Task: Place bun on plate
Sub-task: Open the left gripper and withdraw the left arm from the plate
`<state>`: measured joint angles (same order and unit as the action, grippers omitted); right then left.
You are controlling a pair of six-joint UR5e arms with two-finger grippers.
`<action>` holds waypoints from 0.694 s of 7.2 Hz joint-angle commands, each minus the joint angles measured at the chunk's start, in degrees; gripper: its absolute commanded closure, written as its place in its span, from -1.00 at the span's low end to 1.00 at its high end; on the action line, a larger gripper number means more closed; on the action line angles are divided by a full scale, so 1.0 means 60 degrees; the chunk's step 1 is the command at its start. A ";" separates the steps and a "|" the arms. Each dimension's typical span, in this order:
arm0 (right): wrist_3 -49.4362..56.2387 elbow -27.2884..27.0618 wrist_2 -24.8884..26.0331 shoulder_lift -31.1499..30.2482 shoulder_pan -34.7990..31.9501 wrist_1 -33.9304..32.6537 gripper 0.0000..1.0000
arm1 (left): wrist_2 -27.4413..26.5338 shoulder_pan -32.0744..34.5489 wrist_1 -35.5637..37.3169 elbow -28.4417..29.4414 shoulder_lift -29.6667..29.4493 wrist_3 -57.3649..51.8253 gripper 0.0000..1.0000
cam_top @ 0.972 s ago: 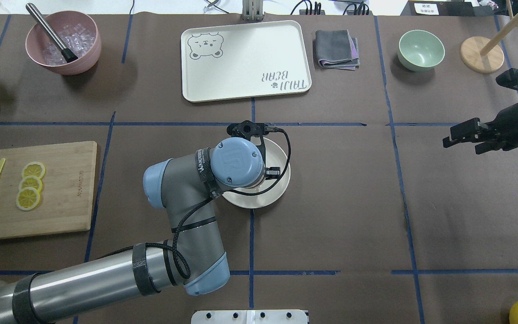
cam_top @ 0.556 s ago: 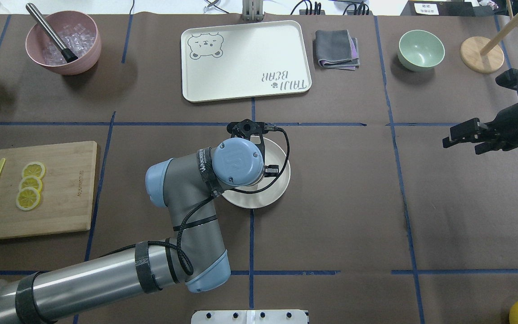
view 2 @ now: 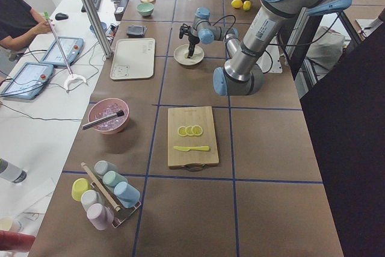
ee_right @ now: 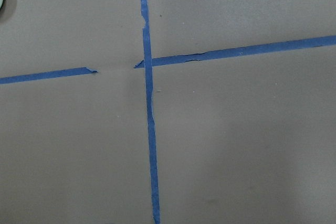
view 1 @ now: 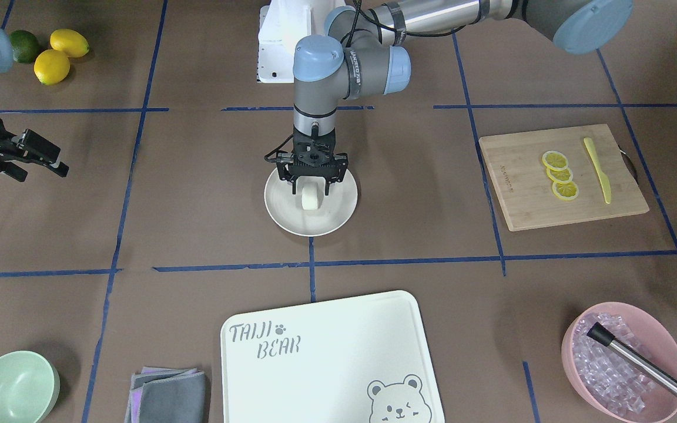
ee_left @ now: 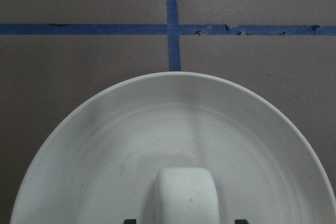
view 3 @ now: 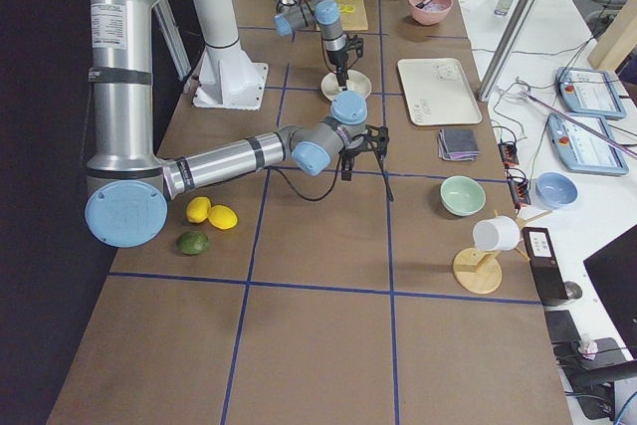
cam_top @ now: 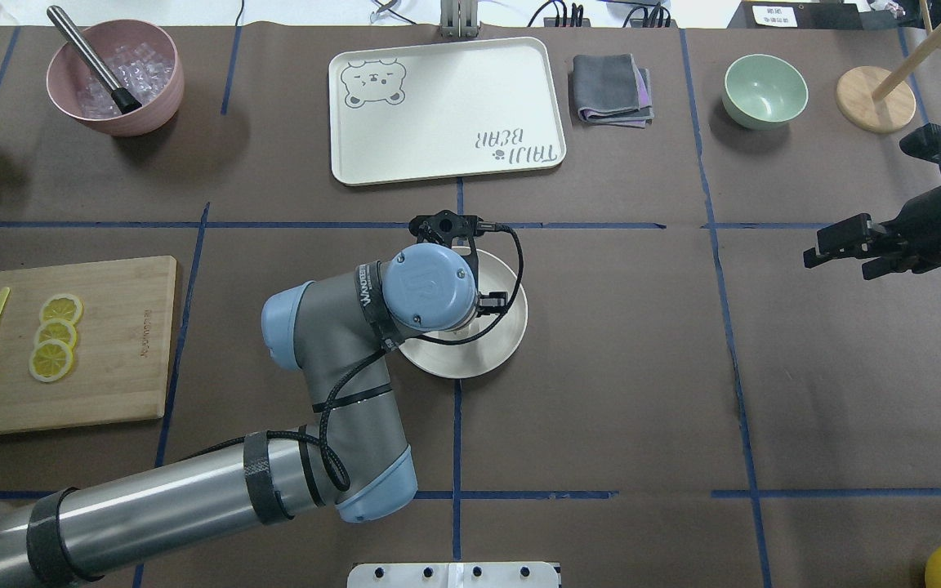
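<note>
We see the bun [view 1: 310,201] standing on the plate [view 1: 338,216], a little toward the robot's side of the plate's middle and clear of the rim. In the left wrist view its base rests on the flat floor of the plate, so we judge that the plate carries it and no grip is needed.

The left gripper [view 1: 311,190] hangs down at a slight tilt over the plate. Its fingers [view 1: 294,187] are spread, one on each side of the bun. In the left wrist view only two dark tips show at the bottom edge, each with a gap to the bun, so the jaws are apart and hold nothing. We think the mostly downward pose is there so that the bun goes down flat and does not roll, and the wide opening so that the fingers can leave without dragging it.

The right gripper [cam_top: 842,253] waits well apart from the plate, on the robot's right, above bare table. Its fingers look apart and it carries nothing. Probably it is parked there to leave the plate free for the other arm.

In our judgement the placing is almost done. What remains is a straight lift away from the plate. A sideways move could knock the bun over.
</note>
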<state>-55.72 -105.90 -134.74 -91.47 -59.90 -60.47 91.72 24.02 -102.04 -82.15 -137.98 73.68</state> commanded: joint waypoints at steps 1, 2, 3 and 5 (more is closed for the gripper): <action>0.0000 -0.0001 -0.0145 0.0010 -0.0370 -0.0014 -1.00 | 0.0079 0.0579 0.0159 -0.0398 0.0143 -0.0019 -0.63; 0.0232 0.0071 -0.0509 -0.0019 -0.1098 -0.0131 -1.00 | 0.0761 0.1191 0.0160 -0.1329 0.1203 -0.0368 -0.61; 0.1047 0.0159 -0.0614 -0.0048 -0.1468 -0.0204 -1.00 | 0.1913 0.2038 0.0160 -0.2426 0.2389 -0.1589 -0.61; 0.3703 0.0174 -0.0615 -0.0048 -0.2592 -0.2069 -1.00 | 0.3133 0.3649 0.0029 -0.3867 0.5098 -0.4780 -0.61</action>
<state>-44.05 -105.00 -138.26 -91.72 -70.90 -66.31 105.32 39.72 -101.58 -100.26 -116.97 55.89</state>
